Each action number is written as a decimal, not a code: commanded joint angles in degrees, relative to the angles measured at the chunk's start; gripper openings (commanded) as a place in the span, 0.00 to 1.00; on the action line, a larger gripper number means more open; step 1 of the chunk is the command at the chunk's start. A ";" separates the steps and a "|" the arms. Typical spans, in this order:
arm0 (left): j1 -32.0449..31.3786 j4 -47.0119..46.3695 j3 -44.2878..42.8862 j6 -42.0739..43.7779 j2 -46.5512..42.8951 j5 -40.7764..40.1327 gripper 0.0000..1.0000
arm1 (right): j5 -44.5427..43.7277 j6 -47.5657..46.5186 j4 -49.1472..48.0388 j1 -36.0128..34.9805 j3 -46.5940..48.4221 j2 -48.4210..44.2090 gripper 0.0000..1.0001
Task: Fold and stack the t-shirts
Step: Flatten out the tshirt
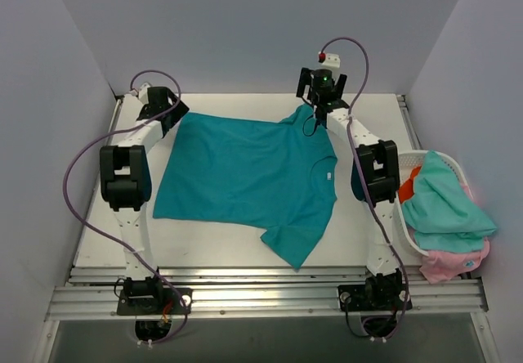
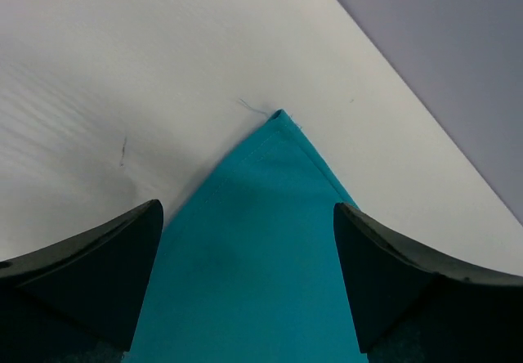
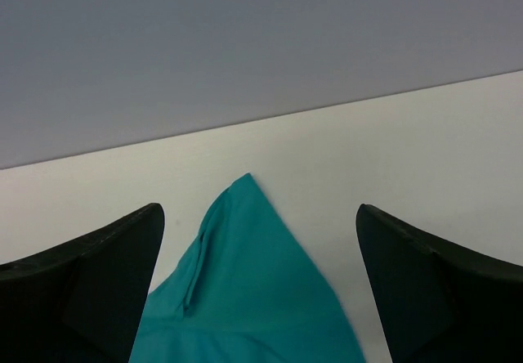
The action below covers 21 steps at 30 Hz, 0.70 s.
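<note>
Risk — left gripper (image 2: 247, 208) and right gripper (image 3: 259, 209) gape, empty; teal t-shirt (image 1: 245, 175) lies skewed, so I expect a crooked fold.

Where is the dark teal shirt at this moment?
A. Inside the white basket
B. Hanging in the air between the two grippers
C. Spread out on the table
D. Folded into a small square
C: the teal shirt lies spread out flat on the table, neither lifted nor folded.

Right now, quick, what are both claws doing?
Left gripper: open, holding nothing; a teal t-shirt corner lies loose beneath.
Right gripper: open, holding nothing.
</note>
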<state>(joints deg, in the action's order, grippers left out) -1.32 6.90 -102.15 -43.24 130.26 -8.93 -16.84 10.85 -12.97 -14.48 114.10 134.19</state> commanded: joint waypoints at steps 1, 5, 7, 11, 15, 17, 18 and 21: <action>0.27 -9.18 7.28 -1.67 -13.59 -6.80 0.94 | -0.83 2.85 -6.80 -2.83 -8.61 -12.27 1.00; 0.01 -8.99 15.29 -2.02 -20.03 -4.79 0.94 | 5.93 9.35 -9.70 -4.41 -17.68 -16.15 1.00; -0.70 -11.45 20.21 -1.76 -24.58 -4.35 0.94 | 7.43 11.47 -9.53 -5.03 -17.87 -15.19 1.00; -1.31 -14.98 31.89 -1.14 -30.67 -2.94 0.94 | 7.00 12.96 -5.05 -6.17 -14.09 -10.54 1.00; -2.01 -16.21 37.89 0.61 -34.97 -1.62 0.94 | 8.31 15.07 -5.48 -6.44 -13.03 -7.28 1.00; -2.81 -16.91 39.91 1.58 -35.60 -1.36 0.94 | 8.66 16.13 -5.14 -6.53 -11.63 -5.09 1.00; -2.98 -16.92 40.10 2.45 -35.69 -1.18 0.94 | 8.75 16.39 -4.79 -6.53 -10.93 -4.12 1.00; -3.16 -16.56 41.06 3.16 -35.60 -0.83 0.94 | 8.58 17.01 -3.90 -6.44 -8.46 -1.48 1.00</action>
<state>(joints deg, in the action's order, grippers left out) -4.14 -6.02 -61.12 -42.30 97.43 -10.92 -8.62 25.89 -17.30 -21.04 101.49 131.98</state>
